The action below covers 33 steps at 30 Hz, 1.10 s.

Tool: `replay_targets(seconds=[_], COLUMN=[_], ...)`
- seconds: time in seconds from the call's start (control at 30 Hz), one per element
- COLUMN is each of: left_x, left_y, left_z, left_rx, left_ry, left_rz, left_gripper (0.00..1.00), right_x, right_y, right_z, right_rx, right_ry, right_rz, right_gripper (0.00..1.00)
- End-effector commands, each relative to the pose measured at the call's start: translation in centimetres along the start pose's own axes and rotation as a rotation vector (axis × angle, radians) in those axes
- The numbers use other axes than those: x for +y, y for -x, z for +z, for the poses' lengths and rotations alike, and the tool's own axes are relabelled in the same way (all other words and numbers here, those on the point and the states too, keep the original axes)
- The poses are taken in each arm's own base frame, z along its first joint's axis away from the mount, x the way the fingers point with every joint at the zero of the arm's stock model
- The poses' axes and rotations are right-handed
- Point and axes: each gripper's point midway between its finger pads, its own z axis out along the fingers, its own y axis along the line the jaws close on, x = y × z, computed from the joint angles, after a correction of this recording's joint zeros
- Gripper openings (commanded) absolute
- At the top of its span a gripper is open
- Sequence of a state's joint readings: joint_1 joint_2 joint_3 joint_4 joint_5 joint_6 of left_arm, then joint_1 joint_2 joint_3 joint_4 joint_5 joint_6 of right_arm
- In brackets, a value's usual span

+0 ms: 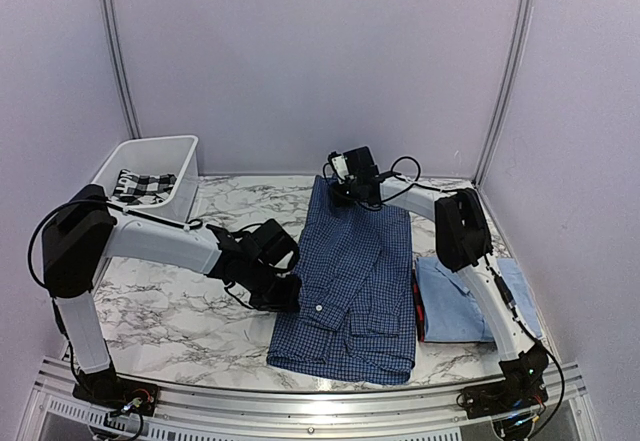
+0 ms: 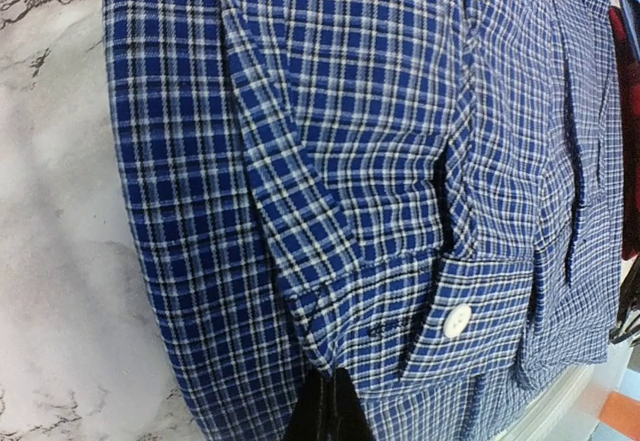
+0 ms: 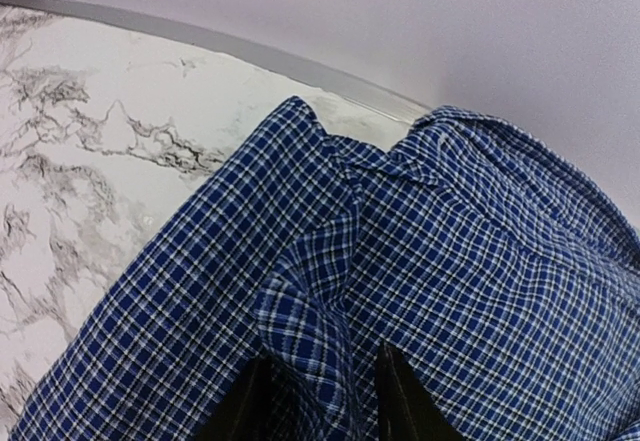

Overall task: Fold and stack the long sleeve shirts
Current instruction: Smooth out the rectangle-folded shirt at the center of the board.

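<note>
The dark blue checked long sleeve shirt (image 1: 350, 281) lies flat down the middle of the table, its sleeve folded over the body. My left gripper (image 1: 280, 289) is at the shirt's left edge. In the left wrist view its fingers (image 2: 335, 396) are pressed together on the corner of the sleeve cuff (image 2: 400, 311), close to a white button (image 2: 457, 320). My right gripper (image 1: 345, 193) is over the collar end. It stands open (image 3: 322, 356), with a raised ridge of the shirt (image 3: 480, 261) between its fingers. The folded light blue shirt (image 1: 455, 301) lies to the right.
A white bin (image 1: 150, 149) at the back left holds a black-and-white checked cloth (image 1: 140, 183). Something red and dark (image 1: 418, 306) shows between the two shirts. Bare marble (image 1: 170, 306) lies left of the dark shirt. The table's front rail (image 1: 300, 401) runs below the shirts.
</note>
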State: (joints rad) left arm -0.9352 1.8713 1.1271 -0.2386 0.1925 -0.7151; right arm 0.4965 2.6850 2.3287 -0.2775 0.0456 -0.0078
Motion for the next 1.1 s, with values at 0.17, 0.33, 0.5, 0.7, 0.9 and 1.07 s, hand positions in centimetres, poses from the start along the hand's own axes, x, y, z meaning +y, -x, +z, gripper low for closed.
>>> replay_targets(seconds=[0.17,0.33,0.5,0.7,0.9,1.07], left_x=[-3.5,-3.3,-3.3,-3.6,-4.0,-3.8], left_y=[0.7,0.0,-0.6,-1.3,-2.0,-2.4], left_z=[-3.4,-3.6,-4.2,-4.7,-4.6,-4.9], left_rx=[-0.041,-0.036,-0.049,-0.056,-0.053,-0.049], left_ry=[-0.086,-0.077,-0.07,-0.069,-0.065,-0.049], left_rz=[0.039,0.03,0.026,0.038,0.049,0.035], left_gripper=[0.0,0.0,0.0,0.0,0.0,0.0], right_x=[-0.5,0.0,0.1,0.2,0.5,1.0], right_y=[5.6,7.3,8.4,7.8,5.4,3.0], right_z=[-3.8,-5.3,-6.8,-7.8,-7.8,-8.2], right_rx=[-0.098,-0.122,-0.128,-0.094,-0.014,0.045], right_ry=[0.038,0.071,0.082,0.091,0.102,0.106], right_rz=[0.047,0.056,0.072,0.106,0.139,0.159], right_gripper=[0.53,0.63,0.64,0.55,0.27,0.07])
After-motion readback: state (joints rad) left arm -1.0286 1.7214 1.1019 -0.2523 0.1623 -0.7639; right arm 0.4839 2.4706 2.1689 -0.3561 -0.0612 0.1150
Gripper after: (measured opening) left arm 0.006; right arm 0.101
